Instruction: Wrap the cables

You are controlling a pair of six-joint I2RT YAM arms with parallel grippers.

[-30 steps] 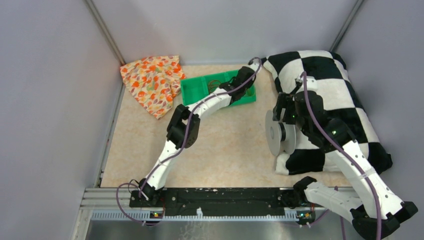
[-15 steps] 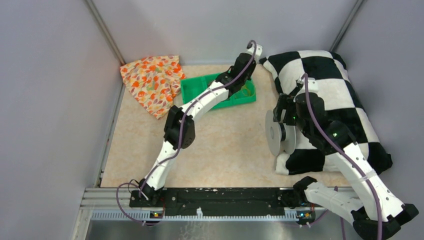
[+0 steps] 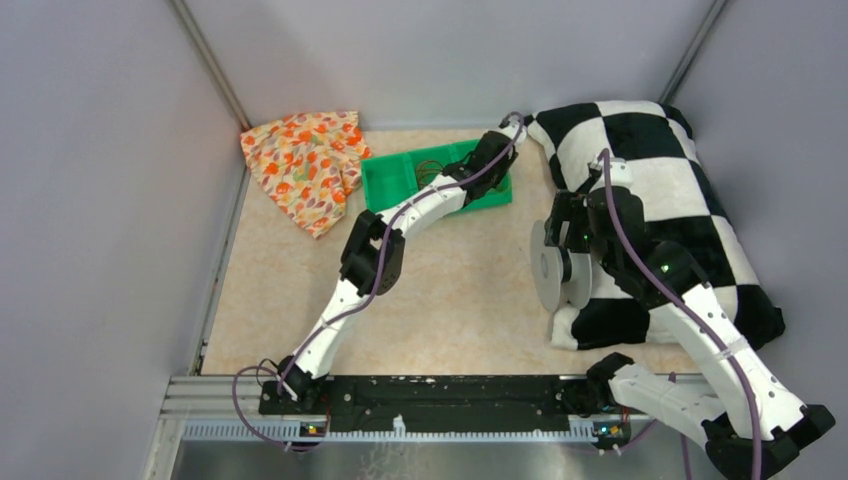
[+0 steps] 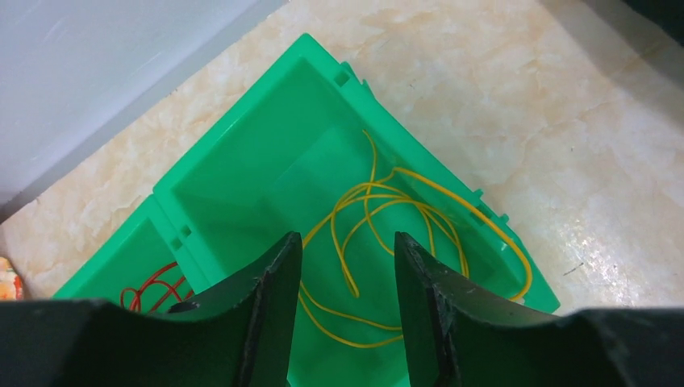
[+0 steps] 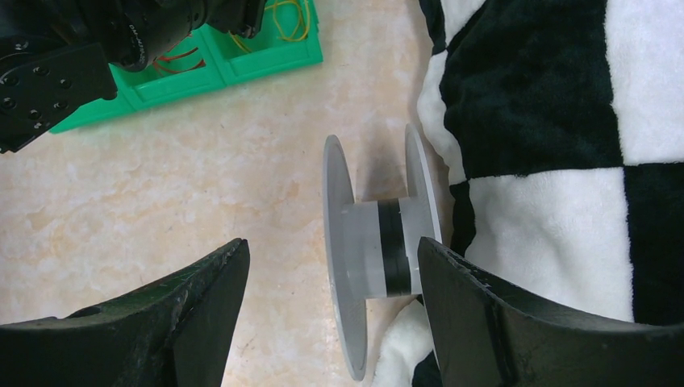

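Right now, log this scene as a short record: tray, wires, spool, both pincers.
tray: green, divided into compartments
yellow wire: loose loops lying in one compartment
red wire: in the next compartment
spool: grey, standing on edge at the edge of the blanket
left pincer: open above the yellow wire, holding nothing
right pincer: open, above the spool, not gripping it
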